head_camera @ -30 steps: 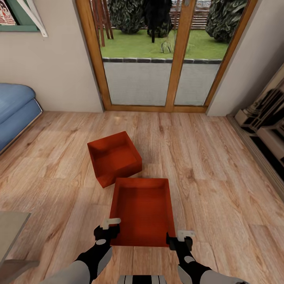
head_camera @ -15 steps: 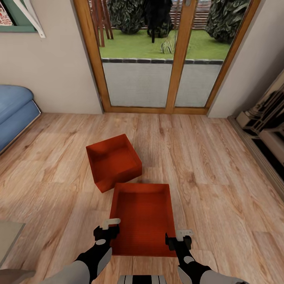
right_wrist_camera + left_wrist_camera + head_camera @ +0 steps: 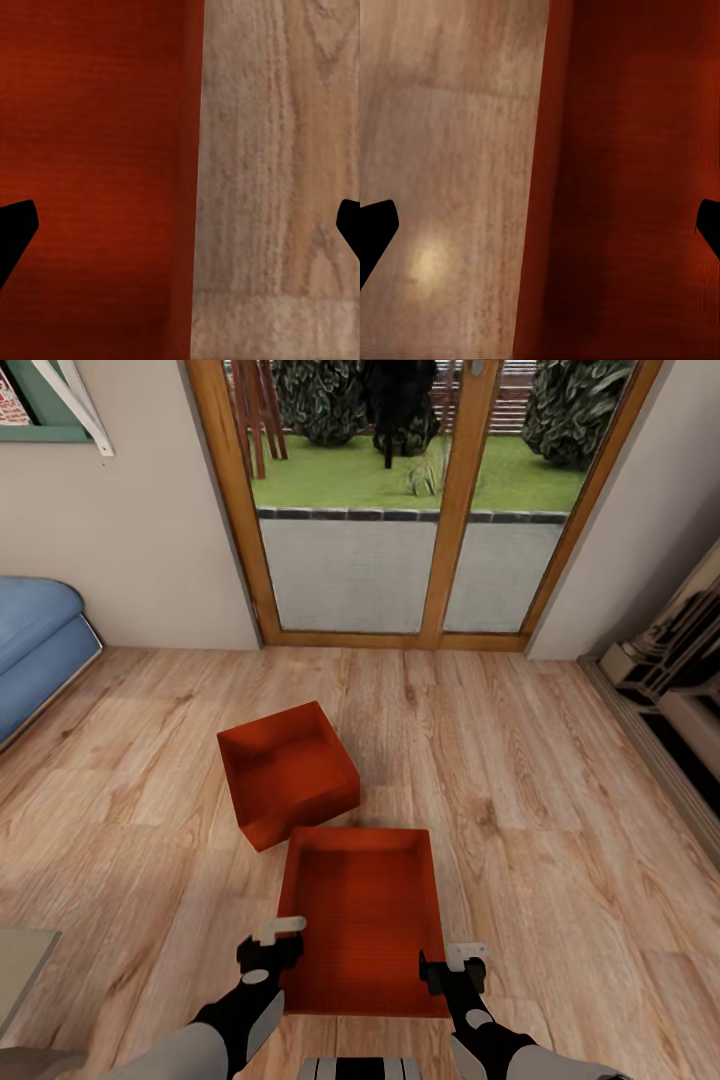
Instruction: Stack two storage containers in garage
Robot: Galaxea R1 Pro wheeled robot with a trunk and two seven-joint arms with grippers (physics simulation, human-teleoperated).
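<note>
a: near box (image 3: 365, 915) straight ahead on the plank floor (image 3: 560, 830), long way running off from the robot. left hand (image 3: 272, 945) at its near left corner, right hand (image 3: 456, 963) at its near right corner, one to each side wall.

b: holding it?

a: no. from the left wrist, left hand (image 3: 540, 229) spread wide, dark fingertips (image 3: 375, 229) at both edges, box wall (image 3: 534, 180) running up between them: one fingertip over wood, the other over the red inside. same on the right: right hand (image 3: 180, 229) wide open, wall (image 3: 191, 180) between the fingertips (image 3: 16, 229). touching the rim or hovering just over it, cannot tell.

b: second box?

a: far box (image 3: 288, 772) just beyond and left of the near one, turned askew, near corner close to the near box's far left corner. touching or a hair apart, cannot tell. well beyond both hands.

b: make and finish?

a: both red-orange, rectangular, open-topped, thin plain walls, flat bottoms with a faint fine ribbing. matte, darker in the inner corners. floor pale wood planks, grain and knots plain to see, slight sheen under the left hand.

b: surroundings?

a: wood-framed glass doors (image 3: 400, 510) ahead, grass and shrubs outside. cream wall either side. blue sofa (image 3: 35, 645) with a rounded cushion edge at far left. pale ornate fireplace (image 3: 675, 670) along the right wall. corner of a glass surface (image 3: 20, 960) at the lower left.
</note>
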